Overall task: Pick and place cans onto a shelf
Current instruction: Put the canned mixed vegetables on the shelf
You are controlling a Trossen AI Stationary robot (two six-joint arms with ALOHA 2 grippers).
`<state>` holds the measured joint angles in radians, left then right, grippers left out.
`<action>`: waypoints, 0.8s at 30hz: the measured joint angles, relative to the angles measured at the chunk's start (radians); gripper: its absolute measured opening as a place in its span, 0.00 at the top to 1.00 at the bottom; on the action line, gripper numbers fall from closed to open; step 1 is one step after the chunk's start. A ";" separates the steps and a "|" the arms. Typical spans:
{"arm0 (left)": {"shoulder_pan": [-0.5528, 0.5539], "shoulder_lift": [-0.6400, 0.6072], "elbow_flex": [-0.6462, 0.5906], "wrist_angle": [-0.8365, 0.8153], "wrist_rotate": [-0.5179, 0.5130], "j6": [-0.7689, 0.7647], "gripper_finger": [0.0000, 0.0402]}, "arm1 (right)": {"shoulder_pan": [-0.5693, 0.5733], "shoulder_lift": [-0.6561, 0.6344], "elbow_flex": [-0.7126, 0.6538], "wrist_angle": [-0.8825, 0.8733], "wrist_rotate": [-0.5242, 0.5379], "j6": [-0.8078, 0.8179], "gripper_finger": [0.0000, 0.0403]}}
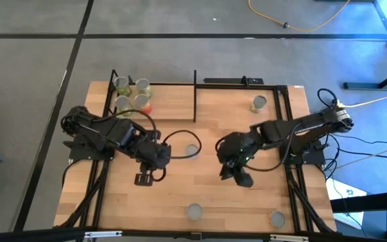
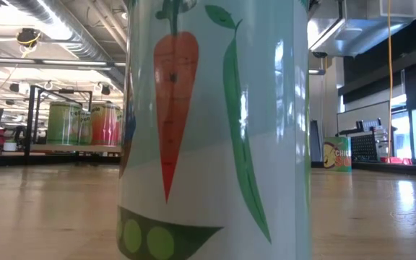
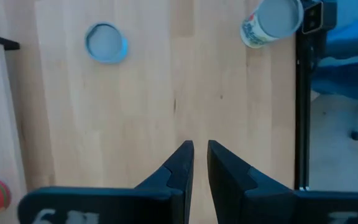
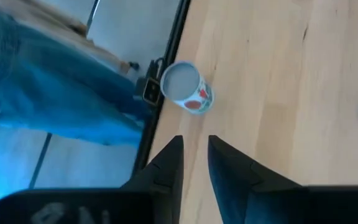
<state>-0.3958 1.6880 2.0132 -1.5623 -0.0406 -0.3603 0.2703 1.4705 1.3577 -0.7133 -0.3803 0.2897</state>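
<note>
cans partly shelved, both hands empty over mid-table

the table point(image 1: 200, 195) is a light wood-plank top edged by black rails, standing on a grey floor crossed by dark seams. a yellow cable point(image 1: 294, 23) loops over the floor beyond the far edge, and black cables run off the right side. in the low view the room behind is an open workshop with exposed ceiling ducts and windows at the right.

the shelf point(image 1: 130, 94) sits at the far left corner of the table, a small pale board inside thin black rods. four cans stand on it close together; one of them point(image 1: 121, 83) shows a silvery top, and a red-orange label shows at the group's near right edge. the low view shows green and red labels among them point(image 2: 81, 123).

the other cans stand apart on the table: one near the far right corner point(image 1: 259, 103), one at centre between the arms point(image 1: 192, 149), one by the near edge at centre point(image 1: 194, 212), one at the near right corner point(image 1: 276, 218). a can printed with a carrot and pea pods point(image 2: 215, 130) fills the low view.

the left hand point(image 1: 143, 178) hangs over the table left of centre, fingers almost pressed together on nothing. its wrist view shows a blue-rimmed can point(image 3: 106, 43) and a pale-labelled can point(image 3: 272, 22) by the rail.

the right hand point(image 1: 235, 176) hangs right of centre, fingers likewise nearly together and empty. its wrist view shows a can with red marks point(image 4: 186, 87) beside the rail.
</note>
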 joint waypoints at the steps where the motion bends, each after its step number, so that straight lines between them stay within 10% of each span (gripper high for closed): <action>1: -0.009 -0.001 0.000 0.000 0.000 0.000 0.90 | 0.013 0.003 -0.005 0.023 0.021 0.028 0.81; 24: -0.132 -0.001 0.000 0.060 -0.229 -0.326 0.90 | 0.116 0.229 -0.006 0.255 0.111 0.180 0.81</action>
<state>-0.5278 1.6875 2.0132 -1.5024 -0.2696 -0.6862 0.3862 1.6991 1.3514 -0.4585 -0.2695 0.4700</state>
